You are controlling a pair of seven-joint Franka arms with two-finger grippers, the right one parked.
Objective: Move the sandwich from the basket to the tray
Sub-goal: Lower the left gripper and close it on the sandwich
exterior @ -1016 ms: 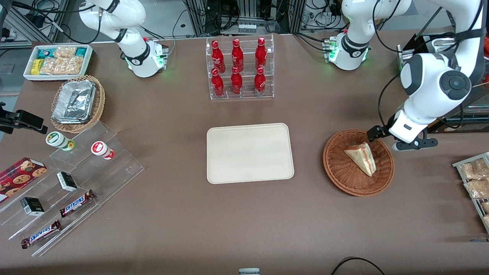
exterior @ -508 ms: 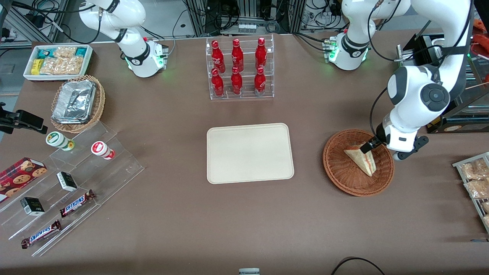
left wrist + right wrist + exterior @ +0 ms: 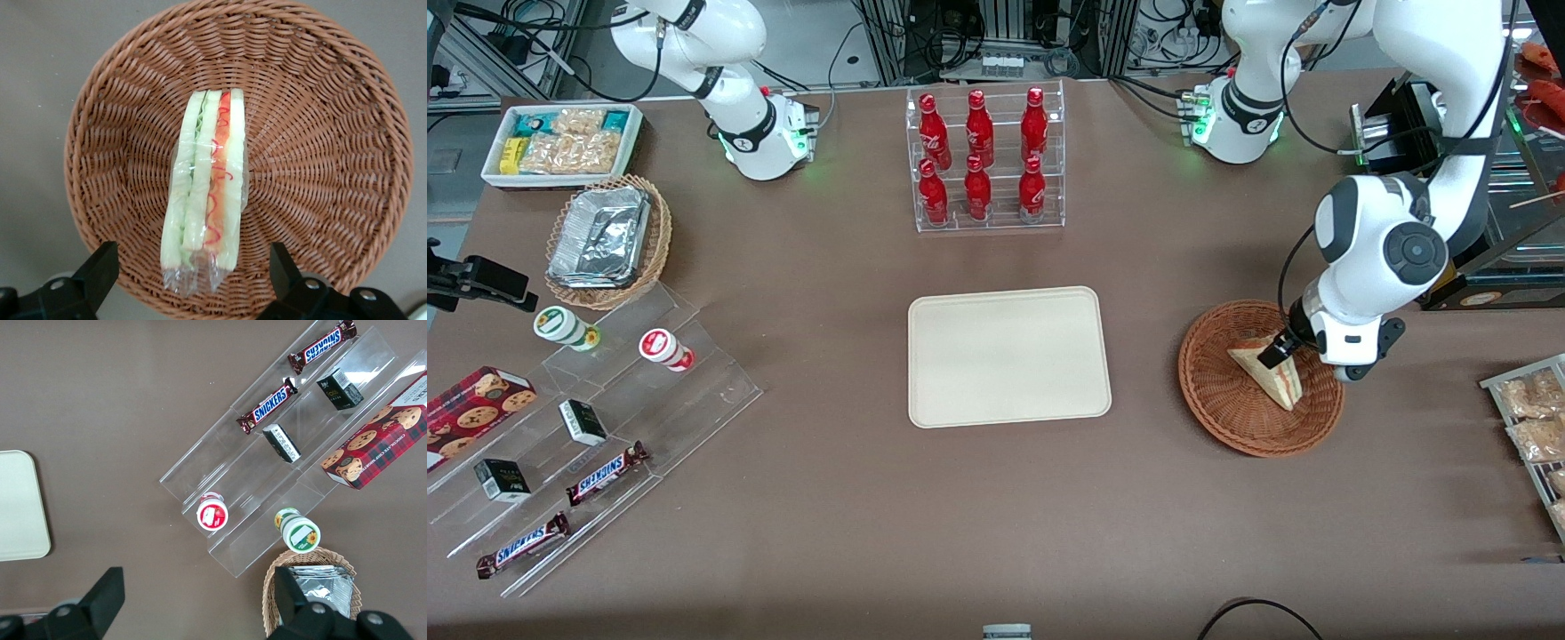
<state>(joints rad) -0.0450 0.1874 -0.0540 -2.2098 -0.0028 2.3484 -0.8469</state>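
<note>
So the only thing that's moved is the working arm. A second ago the gripper (image 3: 1276, 354) sits out at the basket (image 3: 1232, 418) rim, on the edge farther from the front camera. Half a second later it's over the bowl, and now it's right above the sandwich (image 3: 1282, 384), jaws spread wide on either side of it, and the elbow has dropped lower too.

The round reddish-brown woven wicker basket (image 3: 313, 120) shows a ribbed radial weave. The clear-wrapped triangular sandwich (image 3: 207, 193) has pale white bread striped with green, yellow-green and red-orange filling. The flat rectangular tray (image 3: 1009, 356) is plain cream-beige on the dull brown surface (image 3: 871, 498). The black-fingered claw (image 3: 193, 277), above the basket, is spread wide.
</note>
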